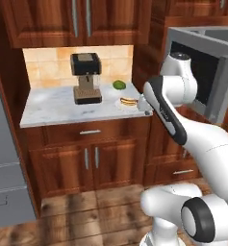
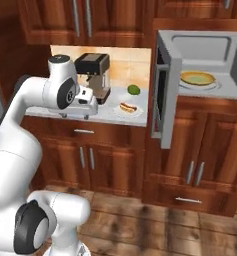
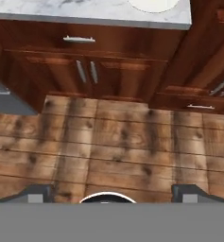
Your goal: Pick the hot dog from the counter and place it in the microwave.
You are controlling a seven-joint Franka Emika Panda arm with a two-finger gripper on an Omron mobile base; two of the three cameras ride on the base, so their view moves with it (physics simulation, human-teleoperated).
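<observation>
The hot dog lies on a small white plate near the right end of the marbled counter. To its right stands the microwave, its door swung open and a yellow-green plate inside. My gripper hangs in front of the counter's front edge, left of the hot dog in the right base view, pointing down at the floor. Its fingertips stand wide apart with nothing between them.
A black-and-brown coffee machine stands at the back of the counter, with a green lime beside it. Dark wooden cabinets with steel handles sit below, over a plank floor. A grey appliance flanks the left.
</observation>
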